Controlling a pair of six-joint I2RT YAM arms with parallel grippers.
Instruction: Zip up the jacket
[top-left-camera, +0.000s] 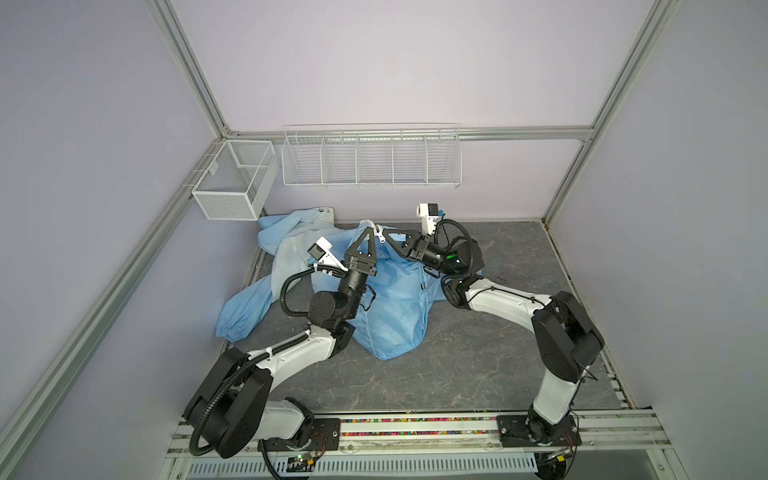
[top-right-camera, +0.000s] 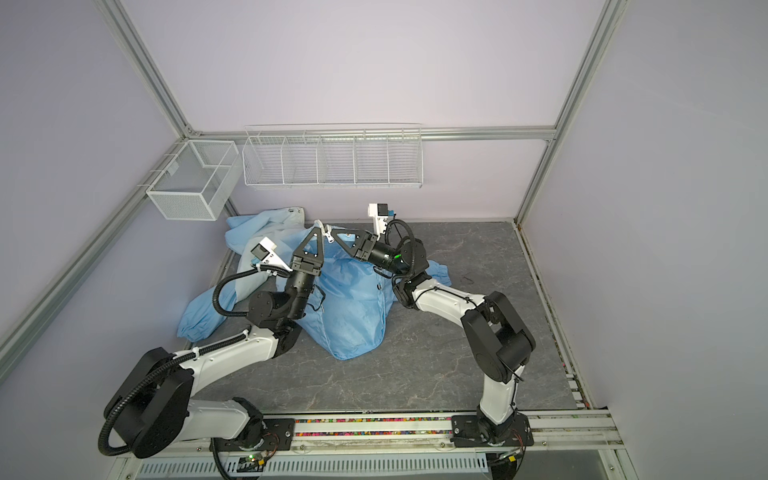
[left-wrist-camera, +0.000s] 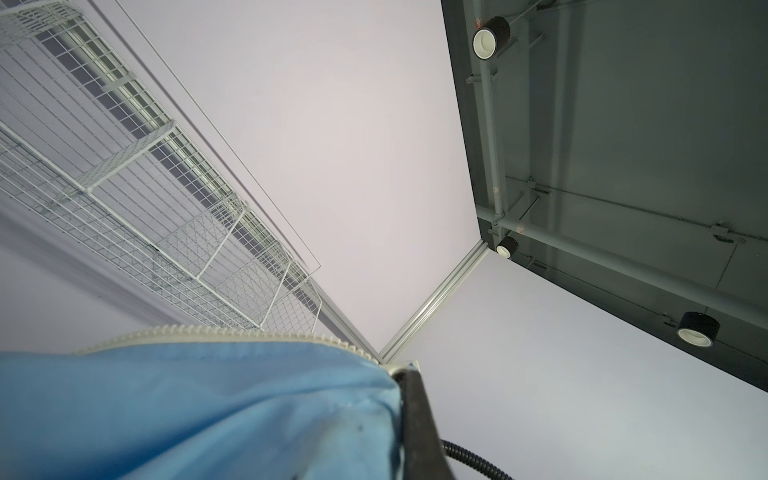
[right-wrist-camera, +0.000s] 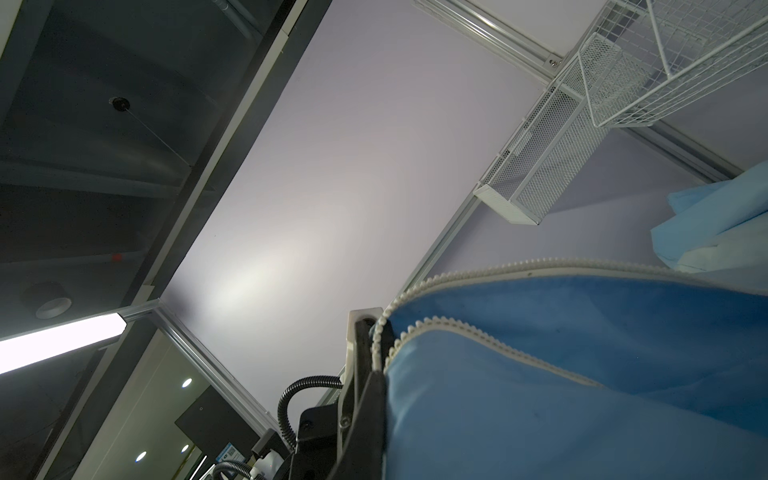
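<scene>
The light-blue jacket (top-left-camera: 390, 307) lies crumpled on the dark grey table (top-left-camera: 478, 365), one sleeve (top-left-camera: 243, 307) trailing left. Both grippers hold its upper front raised near the back wall. My left gripper (top-left-camera: 369, 228) is shut on the fabric edge by the cream zipper teeth (left-wrist-camera: 208, 332). My right gripper (top-left-camera: 385, 235) is shut on the opposite edge, where two rows of teeth (right-wrist-camera: 419, 286) run into its fingers (right-wrist-camera: 365, 353). The tips almost meet in both top views, with a white zipper slider (top-right-camera: 329, 237) hanging between them. The jacket's lower front is hidden by folds.
A white wire rack (top-left-camera: 371, 156) hangs on the back wall just above the grippers. A white mesh basket (top-left-camera: 232, 178) hangs on the left wall, close to the jacket's hood end (top-left-camera: 291, 224). Aluminium frame posts bound the table's sides.
</scene>
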